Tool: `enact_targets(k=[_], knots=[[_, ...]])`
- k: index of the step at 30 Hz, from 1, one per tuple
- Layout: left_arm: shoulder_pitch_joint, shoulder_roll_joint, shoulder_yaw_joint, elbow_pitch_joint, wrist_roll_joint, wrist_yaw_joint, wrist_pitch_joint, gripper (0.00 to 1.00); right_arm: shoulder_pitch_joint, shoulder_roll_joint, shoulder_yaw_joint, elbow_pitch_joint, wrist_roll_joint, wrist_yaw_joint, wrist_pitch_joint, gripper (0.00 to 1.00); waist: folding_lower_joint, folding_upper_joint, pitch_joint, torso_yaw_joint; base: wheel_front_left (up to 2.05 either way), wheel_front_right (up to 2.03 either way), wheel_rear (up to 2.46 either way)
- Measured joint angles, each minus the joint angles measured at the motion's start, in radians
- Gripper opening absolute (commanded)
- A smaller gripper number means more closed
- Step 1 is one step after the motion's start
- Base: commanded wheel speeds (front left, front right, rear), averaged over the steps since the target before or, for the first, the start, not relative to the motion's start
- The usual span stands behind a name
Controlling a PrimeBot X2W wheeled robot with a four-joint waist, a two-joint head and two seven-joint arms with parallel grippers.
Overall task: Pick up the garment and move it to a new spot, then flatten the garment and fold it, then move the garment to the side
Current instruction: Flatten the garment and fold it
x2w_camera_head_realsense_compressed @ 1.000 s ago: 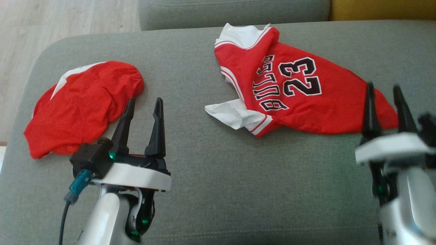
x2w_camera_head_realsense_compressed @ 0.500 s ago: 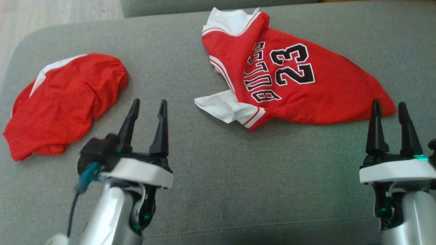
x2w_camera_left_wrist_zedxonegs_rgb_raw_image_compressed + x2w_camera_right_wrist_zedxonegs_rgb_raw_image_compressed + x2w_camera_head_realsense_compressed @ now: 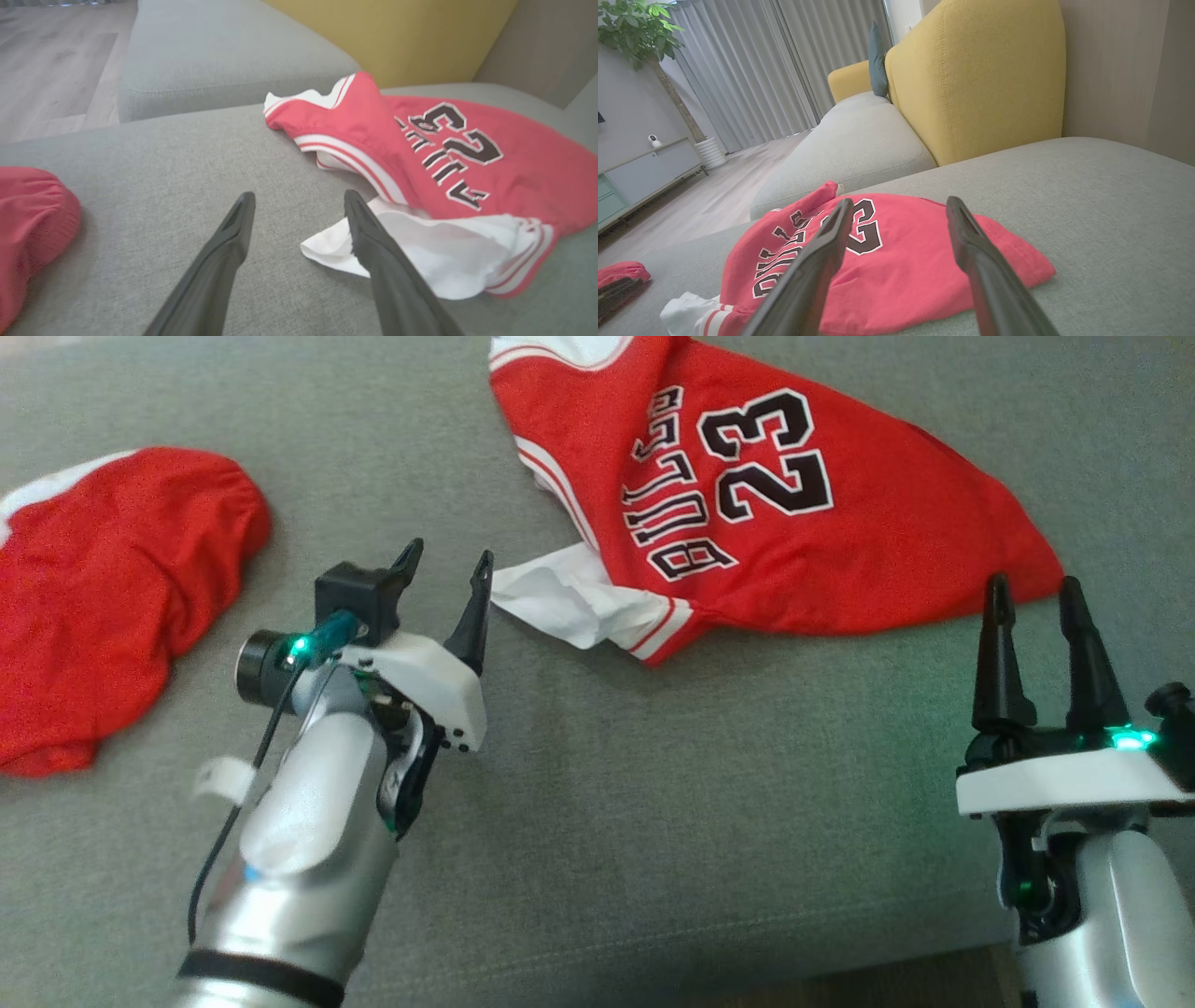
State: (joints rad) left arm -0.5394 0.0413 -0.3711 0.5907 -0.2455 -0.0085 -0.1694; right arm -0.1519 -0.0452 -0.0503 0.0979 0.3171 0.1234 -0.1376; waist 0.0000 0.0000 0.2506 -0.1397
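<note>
Left pincer (image 3: 446,565) spread, now nearer jersey (image 3: 747,495) white corner; right pincer (image 3: 1032,597) spread, moved slightly.

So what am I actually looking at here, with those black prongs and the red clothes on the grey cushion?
You are looking through the cameras of a two-armed robot. The wide picture from above comes from a camera on its head, looking down at a grey sofa cushion. The black prongs are the fingers of its two grippers, which serve as its hands: the left gripper and the right gripper. The other two pictures come from a small camera on each wrist, looking along that gripper's own fingers.

On the cushion lies a crumpled red jersey with the number 23 on it and white trim. Further left lies a second red garment, bunched up.

Both grippers are open and hold nothing. The left one points at the jersey's white corner, the right one at its red tip.
</note>
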Motion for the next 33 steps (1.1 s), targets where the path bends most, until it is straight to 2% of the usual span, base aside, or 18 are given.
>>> enact_targets(k=[10, 16, 20, 21, 22, 26, 30, 33], knots=[[-0.144, 0.007, -0.058, 0.262, 0.066, -0.002, 0.044, 1.0, -0.006, 0.0, 0.039, 0.0, 0.018, 0.0, -0.021, 1.0, 0.0, 0.0, 0.044, -0.054, 0.0, 0.0, 0.0], [-0.175, 0.005, -0.114, 0.351, 0.086, -0.043, 0.055, 1.0, -0.006, 0.0, 0.034, 0.005, 0.025, 0.0, -0.022, 1.0, 0.0, 0.0, 0.043, -0.056, 0.0, 0.0, 0.0], [-0.189, 0.001, -0.134, 0.384, 0.086, -0.053, 0.055, 0.99, -0.007, 0.0, 0.025, 0.008, 0.025, 0.0, -0.022, 1.0, 0.0, 0.0, 0.036, -0.053, 0.0, 0.0, 0.0], [-0.191, 0.001, -0.136, 0.391, 0.086, -0.053, 0.055, 0.42, -0.007, 0.0, 0.023, 0.01, 0.025, 0.0, -0.022, 1.0, 0.0, 0.0, 0.035, -0.053, 0.0, 0.0, 0.0], [-0.193, 0.0, -0.139, 0.399, 0.085, -0.055, 0.054, 0.0, -0.007, 0.0, 0.022, 0.011, 0.025, 0.0, -0.022, 1.0, 0.0, 0.0, 0.034, -0.053, 0.0, 0.0, 0.0], [-0.194, -0.008, -0.133, 0.408, 0.049, -0.058, 0.017, 0.0, -0.007, 0.0, 0.002, 0.021, 0.015, 0.0, -0.021, 1.0, 0.0, 0.0, 0.028, -0.046, 0.0, 0.0, 0.0], [-0.194, -0.012, -0.081, 0.37, -0.011, -0.005, -0.06, 0.0, -0.007, 0.0, -0.037, 0.046, -0.002, 0.0, -0.012, 1.0, 0.0, 0.0, 0.017, -0.023, 0.0, 0.0, 0.0], [-0.187, -0.012, -0.038, 0.294, -0.04, 0.028, -0.079, 0.0, -0.008, 0.0, -0.058, 0.058, -0.017, 0.0, -0.006, 1.0, 0.0, 0.0, 0.003, 0.002, 0.0, 0.0, 0.0]])
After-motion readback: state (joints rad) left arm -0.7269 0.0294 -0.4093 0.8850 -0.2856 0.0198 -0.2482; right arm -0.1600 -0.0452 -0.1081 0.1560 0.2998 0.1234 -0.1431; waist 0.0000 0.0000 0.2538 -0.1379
